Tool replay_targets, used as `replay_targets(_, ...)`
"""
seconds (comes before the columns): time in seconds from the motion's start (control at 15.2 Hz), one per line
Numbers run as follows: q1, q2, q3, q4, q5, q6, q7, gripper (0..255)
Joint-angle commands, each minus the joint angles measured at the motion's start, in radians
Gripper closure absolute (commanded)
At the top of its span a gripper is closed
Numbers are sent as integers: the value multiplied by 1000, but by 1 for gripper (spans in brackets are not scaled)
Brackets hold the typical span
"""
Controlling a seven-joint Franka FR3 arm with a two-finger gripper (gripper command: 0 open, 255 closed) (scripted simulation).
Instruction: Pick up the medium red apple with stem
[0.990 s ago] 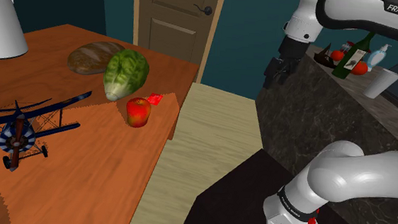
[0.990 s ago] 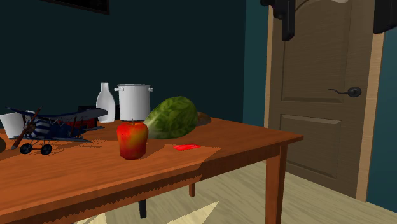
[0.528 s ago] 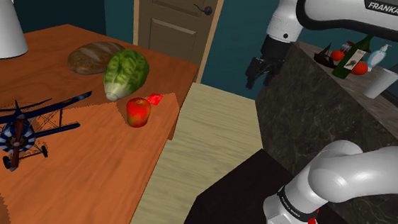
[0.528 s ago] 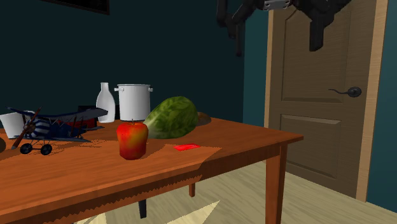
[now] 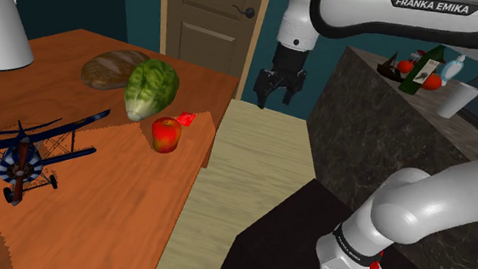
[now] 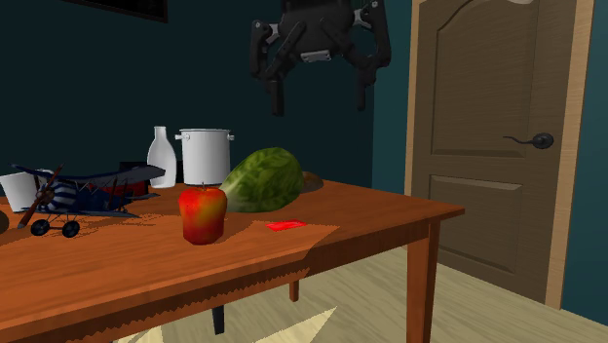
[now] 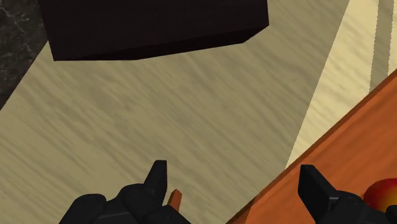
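Observation:
The red apple (image 5: 166,134) with a yellow patch and a short stem stands upright on the orange-brown wooden table (image 5: 96,210), near the table's corner. From the side, the apple (image 6: 203,214) sits in front of a green leafy head. My gripper (image 5: 273,97) hangs open in the air over the pale floor, beyond the table's edge and well above the apple. In the second exterior view my gripper (image 6: 320,97) is high over the table, its fingers spread. In the wrist view, my gripper (image 7: 234,172) holds nothing, and a bit of the apple (image 7: 383,191) shows beside one finger.
A green lettuce (image 5: 151,88), a brown loaf (image 5: 112,68), a small red scrap (image 5: 185,118) and a toy biplane (image 5: 23,154) share the table. A white pot (image 6: 205,154) and bottle (image 6: 162,156) stand further back. A dark stone counter (image 5: 383,121) holds bottles; a door (image 5: 210,21) is behind.
The arm has swung from over the stone counter toward the table, to the shoulder view's left, and turned the hand. The fingers stay open. The apple has not moved.

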Motion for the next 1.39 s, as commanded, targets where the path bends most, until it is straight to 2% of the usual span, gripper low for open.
replay_targets(0.0,3,61,37,37,3,25,56,0)
replay_targets(0.33,9,231,124,165,-20,66,197,0)
replay_targets(0.73,34,467,207,367,-104,82,375,0)
replay_targets(0.99,80,643,238,539,-186,63,490,0)
replay_targets(1.32,173,867,238,798,-287,1,602,0)
